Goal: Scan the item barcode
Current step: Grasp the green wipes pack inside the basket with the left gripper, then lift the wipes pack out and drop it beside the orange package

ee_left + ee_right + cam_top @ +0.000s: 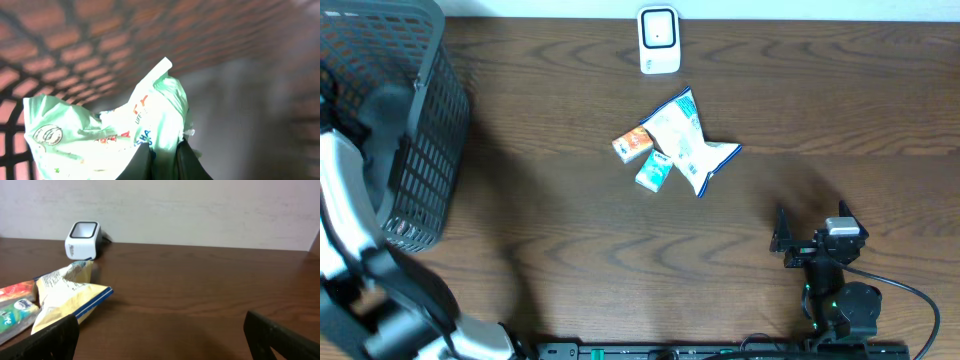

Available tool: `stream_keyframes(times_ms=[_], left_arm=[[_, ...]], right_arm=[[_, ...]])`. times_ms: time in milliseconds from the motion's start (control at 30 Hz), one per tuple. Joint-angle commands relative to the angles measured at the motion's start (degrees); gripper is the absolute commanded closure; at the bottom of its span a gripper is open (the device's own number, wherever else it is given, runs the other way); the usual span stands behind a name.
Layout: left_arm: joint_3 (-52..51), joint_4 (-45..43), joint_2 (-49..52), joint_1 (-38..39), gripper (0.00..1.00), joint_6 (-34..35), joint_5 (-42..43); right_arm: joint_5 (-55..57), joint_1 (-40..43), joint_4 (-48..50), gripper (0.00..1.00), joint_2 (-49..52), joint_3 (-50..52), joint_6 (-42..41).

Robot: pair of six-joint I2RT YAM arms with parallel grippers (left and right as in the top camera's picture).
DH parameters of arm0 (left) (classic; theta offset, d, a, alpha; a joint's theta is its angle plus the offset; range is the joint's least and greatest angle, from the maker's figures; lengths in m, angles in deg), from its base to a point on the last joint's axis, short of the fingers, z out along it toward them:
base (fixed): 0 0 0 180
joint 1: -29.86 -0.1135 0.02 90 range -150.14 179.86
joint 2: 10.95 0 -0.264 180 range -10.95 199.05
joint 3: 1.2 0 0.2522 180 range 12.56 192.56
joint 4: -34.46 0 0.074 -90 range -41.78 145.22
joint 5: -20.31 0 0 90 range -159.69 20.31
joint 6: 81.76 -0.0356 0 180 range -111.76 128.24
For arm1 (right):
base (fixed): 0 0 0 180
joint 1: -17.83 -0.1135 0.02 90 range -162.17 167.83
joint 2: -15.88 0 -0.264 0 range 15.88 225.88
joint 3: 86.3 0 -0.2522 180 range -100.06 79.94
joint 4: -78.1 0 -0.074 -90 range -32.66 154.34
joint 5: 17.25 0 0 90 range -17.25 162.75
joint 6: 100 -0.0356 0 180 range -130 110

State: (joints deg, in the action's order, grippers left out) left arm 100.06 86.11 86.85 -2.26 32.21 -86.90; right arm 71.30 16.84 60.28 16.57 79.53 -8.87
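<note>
1. The worktop [570, 230] is dark brown wood with a wavy grain. A small white boxy plastic barcode scanner [658, 40] with a dark window stands at its far edge.
2. Well to the left of the scanner stands a dark grey plastic mesh basket [430, 150] with tall walls of open lattice.
3. Inside the basket, well apart from the scanner, is the task's item: a pale green crinkled plastic packet [115, 130], glossy, with red and blue print.
4. The left end effector [164, 148] is down in the basket, its two dark fingers [142, 165] pinched shut on the packet's lower edge. The lattice walls close round the packet in the left wrist view.
5. On the near side of the scanner, near it but apart, three soft packs lie on the wood:
   - a white and blue crumpled foil snack bag [685, 140], closest to the scanner
   - a small orange oblong pack [633, 143], touching the bag's left side
   - a small teal oblong pack [653, 172], just beside both, farthest from the scanner
6. The right end effector [160, 324] sits nearer than the packs and to the right of the scanner. Its black fingers are spread wide and hold nothing, and the snack bag lies between it and the scanner.
</note>
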Motion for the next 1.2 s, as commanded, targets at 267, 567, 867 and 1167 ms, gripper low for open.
stream_keyframes(times_ms=[267, 567, 867, 1167], left_arm=[[0.96, -9.99, -22.60, 16.35, 0.93, 9.14, 26.21], [0.94, -10.80, -20.72, 38.84, 0.93, 4.50, 27.17], [0.94, -4.17, -8.02, 52.76, 0.92, -2.56, 27.06], [0.94, -3.43, 7.30, 55.32, 0.92, -2.58, 22.91]], right_arm=[[0.44, -0.17, -0.26, 0.01, -0.31, 0.09, 0.66], [0.44, -0.17, -0.24, 0.01, -0.31, 0.09, 0.66], [0.44, -0.17, -0.26, 0.01, -0.31, 0.09, 0.66], [0.44, -0.17, -0.24, 0.01, -0.31, 0.09, 0.68]])
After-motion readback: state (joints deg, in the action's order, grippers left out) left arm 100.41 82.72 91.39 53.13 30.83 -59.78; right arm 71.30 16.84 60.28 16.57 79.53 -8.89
